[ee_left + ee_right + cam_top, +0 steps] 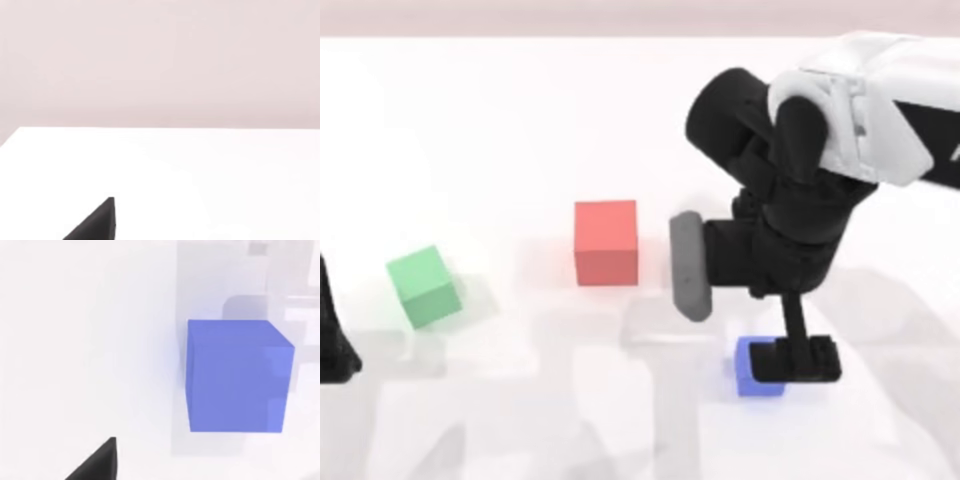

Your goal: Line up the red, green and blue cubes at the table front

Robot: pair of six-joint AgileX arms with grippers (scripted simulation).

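Counter (500, 120) is showing plain white and smooth, with a pale pinkish band running along the top edge of the top view, so cubes are likely sliding easily on it if nudged.

Red cube (606, 242), the biggest, is sitting just left of centre in the top view, square to the frame. It is looking matte, solid and rigid, probably light; opposite flat side faces at mid-height are looking like the best hold, needing the widest claw opening of the three.

Green cube (423, 287), mid-sized, is sitting at centre-left of the top view, turned at an angle and well apart from the red one. Same matte, stiff look; a claw would have to be turning to match its rotated faces.

Blue cube (752, 372), the smallest, is sitting at lower right of centre in the top view. It is filling the right half of the right wrist view, sharp-edged and flat-faced, probably not fragile, easy to tip if caught on a corner.

Right claw (807, 360) is hanging over the blue cube's right side in the top view, overlapping it; it is not clamped on the cube.

Left arm is parked at the lower-left edge of the top view; its claw state cannot be told.
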